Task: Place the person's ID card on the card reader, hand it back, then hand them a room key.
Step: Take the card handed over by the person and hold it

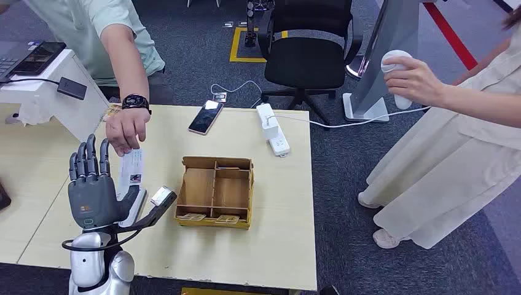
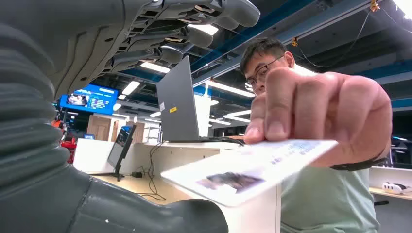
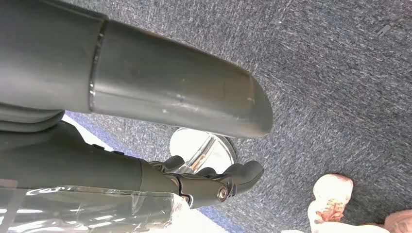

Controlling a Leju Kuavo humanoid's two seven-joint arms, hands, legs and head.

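1. ID card (image 1: pixel 131 167) is offered in the person's hand (image 1: pixel 126 130), just beside the left hand (image 1: pixel 92 187), whose fingers are spread and empty.
2. Close thumb and fingers flat on the card's free end before pulling away.
3. Right hand (image 3: pixel 214 182) hangs, loosely curled, holding nothing.

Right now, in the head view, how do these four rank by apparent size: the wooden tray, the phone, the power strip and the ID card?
1. wooden tray, clearly largest.
2. power strip.
3. phone and ID card: these look alike, and the card is partly covered by the person's hand, so no ranking.
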